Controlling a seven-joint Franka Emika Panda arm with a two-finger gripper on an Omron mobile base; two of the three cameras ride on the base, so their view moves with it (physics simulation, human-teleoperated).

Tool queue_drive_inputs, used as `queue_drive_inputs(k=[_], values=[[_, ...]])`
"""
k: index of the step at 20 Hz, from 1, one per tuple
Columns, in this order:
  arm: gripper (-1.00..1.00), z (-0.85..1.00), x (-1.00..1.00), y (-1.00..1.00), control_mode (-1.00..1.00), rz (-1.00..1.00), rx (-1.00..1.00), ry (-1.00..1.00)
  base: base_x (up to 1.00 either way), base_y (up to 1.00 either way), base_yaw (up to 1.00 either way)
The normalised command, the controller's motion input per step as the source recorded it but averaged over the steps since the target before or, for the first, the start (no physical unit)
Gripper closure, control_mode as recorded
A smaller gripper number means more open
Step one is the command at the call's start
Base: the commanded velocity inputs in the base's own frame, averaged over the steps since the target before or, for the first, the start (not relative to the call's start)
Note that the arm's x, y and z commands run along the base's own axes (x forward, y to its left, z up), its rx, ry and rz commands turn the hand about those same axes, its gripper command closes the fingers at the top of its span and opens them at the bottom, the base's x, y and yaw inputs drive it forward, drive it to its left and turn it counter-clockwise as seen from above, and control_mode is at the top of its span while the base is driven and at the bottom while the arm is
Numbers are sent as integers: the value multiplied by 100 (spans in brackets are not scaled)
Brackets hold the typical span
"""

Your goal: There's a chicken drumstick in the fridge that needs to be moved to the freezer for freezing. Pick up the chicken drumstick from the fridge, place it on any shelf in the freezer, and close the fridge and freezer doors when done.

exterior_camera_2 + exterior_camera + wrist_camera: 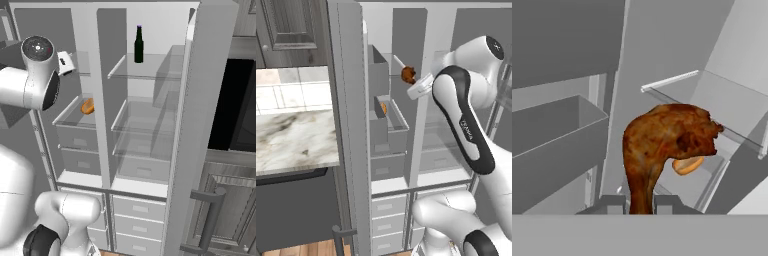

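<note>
The chicken drumstick (664, 150) is clenched by its narrow end between the jaws of the gripper (641, 204), so the pick from the fridge (145, 125) can be judged done. It is held in the air at the mouth of the freezer (387, 130), in front of a clear shelf (677, 80), and is not yet set down. Farther in, a golden-orange food item (384, 108) (not the task's meat) lies on a lower level. Placing and release are judged to remain, and both doors (192, 135) stand open, so closing them is left too. A dark bottle (139, 45) stands on the fridge's upper shelf.
</note>
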Motion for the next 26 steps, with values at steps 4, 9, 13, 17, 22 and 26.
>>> queue_drive_inputs(k=[4,9,13,17,22,26], values=[[100,0,61,7,-100,0,-5,0,0,0,0],[100,0,62,15,-100,0,-6,0,0,0,0],[100,0,56,13,-100,0,-6,1,0,0,0],[100,0,36,1,-100,0,-3,0,0,0,0],[100,-4,31,0,-100,1,-1,0,0,0,0],[100,-10,45,9,-100,0,-4,1,0,0,0]])
